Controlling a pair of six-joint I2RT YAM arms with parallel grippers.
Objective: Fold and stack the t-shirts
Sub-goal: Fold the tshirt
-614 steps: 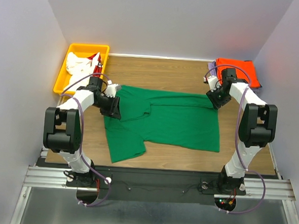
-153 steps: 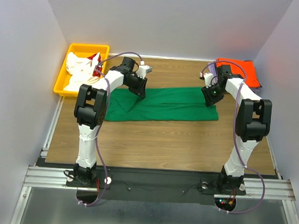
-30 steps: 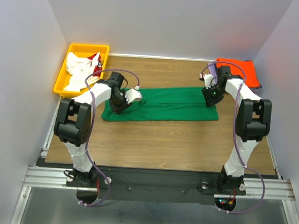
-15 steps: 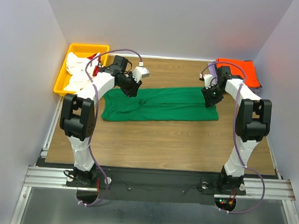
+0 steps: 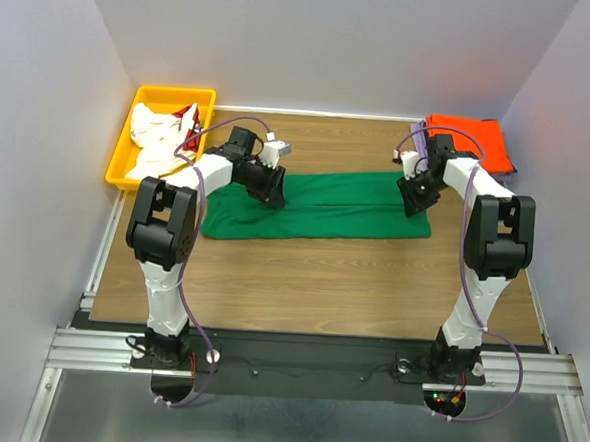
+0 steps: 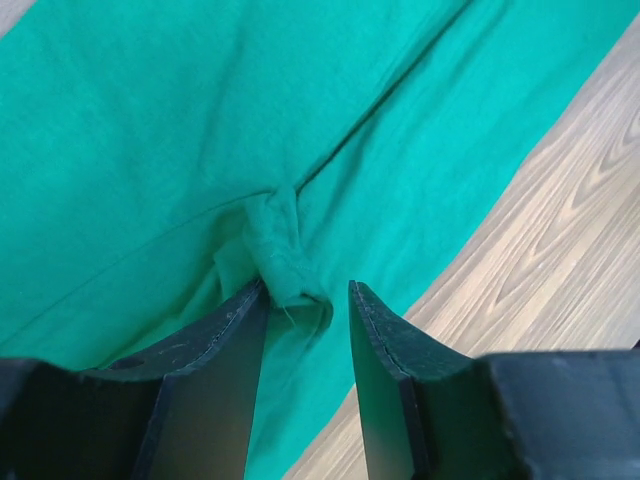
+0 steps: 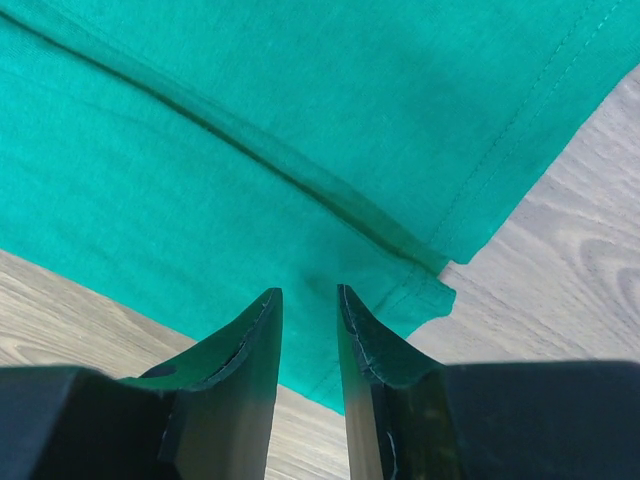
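The left gripper [image 6: 305,292] stood with jaws spread either side of a small pucker in the green t-shirt [image 6: 180,110], which lay folded into a long band on the table [image 6: 570,240]. The right gripper [image 7: 307,295] sat narrowly parted over the shirt's far corner, and whether it pinched cloth was unclear. If the left gripper lifted away, the pucker could have snagged a finger and dragged the fold open.

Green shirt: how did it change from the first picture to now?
The green shirt went from spread out to folded into a long strip. The left gripper moved to the middle of its width, toward the left end, open over a small pucker. The right gripper stayed at the right end; orange shirt and yellow bin stayed put.
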